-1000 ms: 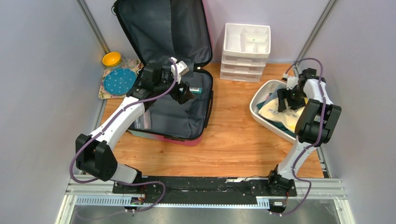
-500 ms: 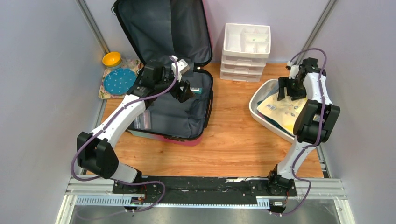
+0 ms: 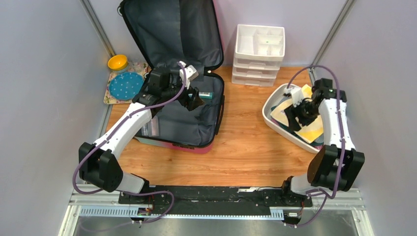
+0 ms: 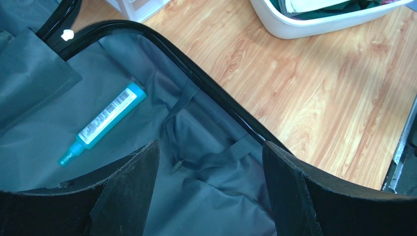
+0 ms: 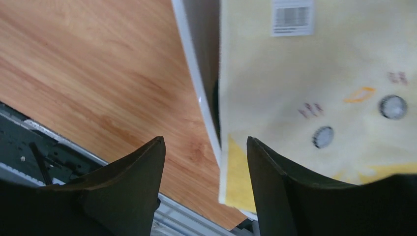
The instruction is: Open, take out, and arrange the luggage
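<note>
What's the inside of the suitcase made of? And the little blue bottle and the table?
Suitcase lining: looks like thin dark grey fabric, matte; it wrinkles and folds.
Bottle: probably smooth teal plastic, with a printed barcode label.
Table: wood or wood-look laminate, slightly shiny; grain lines show.

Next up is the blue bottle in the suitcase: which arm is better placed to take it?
Left. Its open left hand hangs above the suitcase with the blue bottle just ahead of it; the right hand is across the table, above the white basin.
</note>
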